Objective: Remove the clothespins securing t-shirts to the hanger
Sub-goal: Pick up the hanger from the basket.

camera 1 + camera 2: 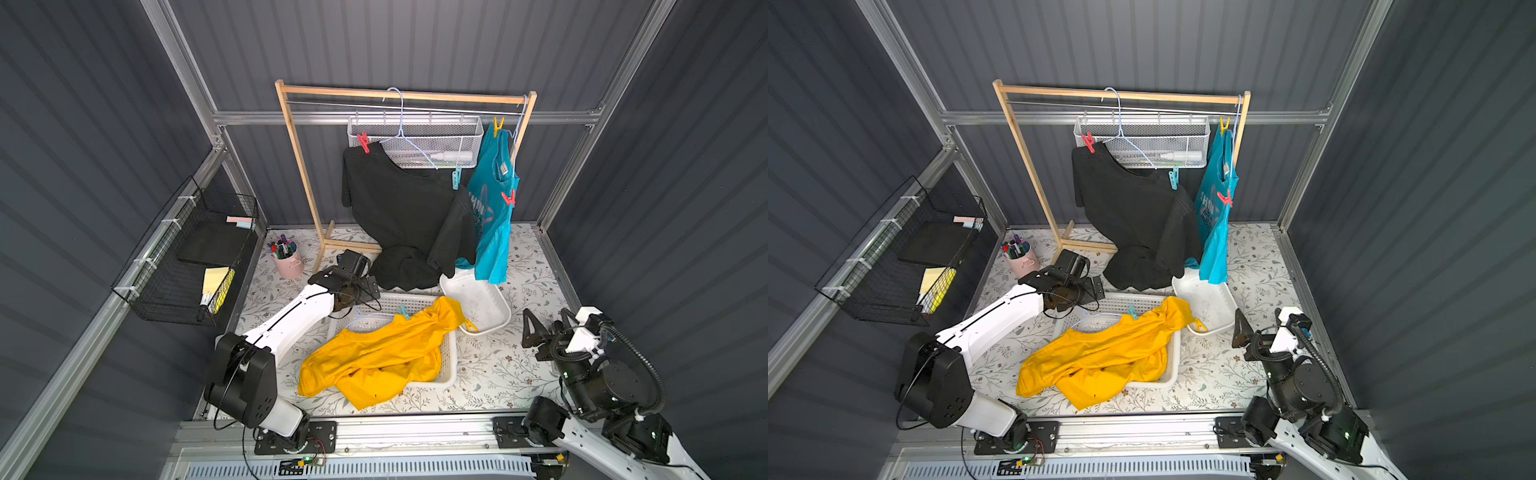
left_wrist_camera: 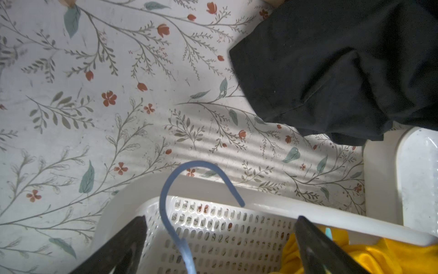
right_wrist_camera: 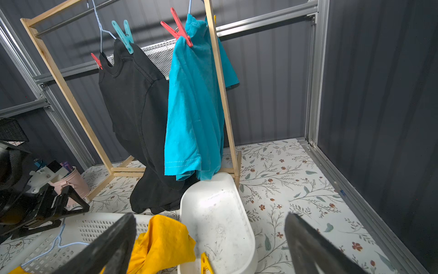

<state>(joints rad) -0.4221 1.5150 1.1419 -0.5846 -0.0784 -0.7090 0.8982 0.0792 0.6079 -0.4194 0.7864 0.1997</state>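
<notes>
Yellow tee + hanger in white basket; L gripper, R gripper both wide, empty.

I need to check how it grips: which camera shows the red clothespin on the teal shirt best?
The right wrist view: the red clothespin is large and sharp there, clamped on the upper edge of the teal shirt. Both top views show it as a small red mark on the shirt. The left wrist view misses it.

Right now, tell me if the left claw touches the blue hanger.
Apart. Left wrist view: the blue hanger sits inside the open left claw, gaps both sides.
</notes>
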